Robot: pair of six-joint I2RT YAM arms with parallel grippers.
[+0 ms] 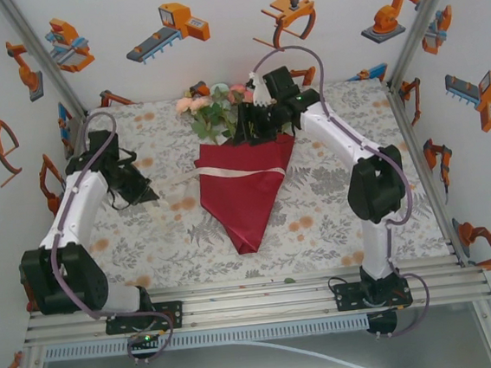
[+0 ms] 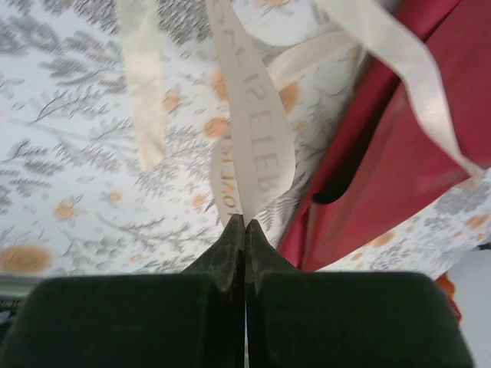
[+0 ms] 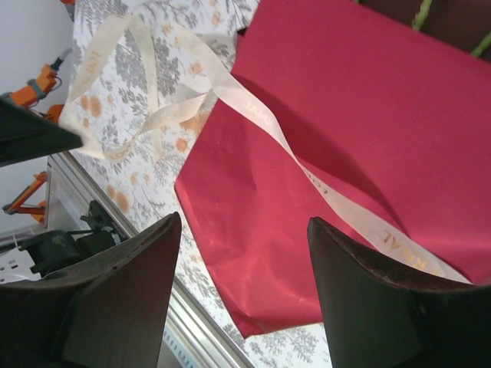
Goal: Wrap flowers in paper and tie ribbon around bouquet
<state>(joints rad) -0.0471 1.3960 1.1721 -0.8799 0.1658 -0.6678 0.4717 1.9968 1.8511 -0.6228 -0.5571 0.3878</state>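
Note:
The bouquet lies mid-table: a dark red paper (image 1: 245, 197) cone pointing toward me, with the flowers (image 1: 212, 111) sticking out of its far end. A cream ribbon (image 1: 237, 172) crosses the cone and trails off to the left. My left gripper (image 1: 146, 192) stands left of the cone, shut on the ribbon (image 2: 253, 153) just above its fingertips (image 2: 245, 224), with the paper (image 2: 399, 169) to its right. My right gripper (image 1: 251, 128) hovers over the cone's top, by the stems. In its wrist view the right gripper (image 3: 244, 222) is open above the paper (image 3: 345, 100) and the ribbon (image 3: 261, 115), holding nothing.
The table wears a cloth (image 1: 335, 214) printed with grey leaves and orange dots. An aluminium rail (image 1: 256, 298) runs along the near edge, and frame posts and white printed walls close in the sides and back. The ribbon is held up left of the cone.

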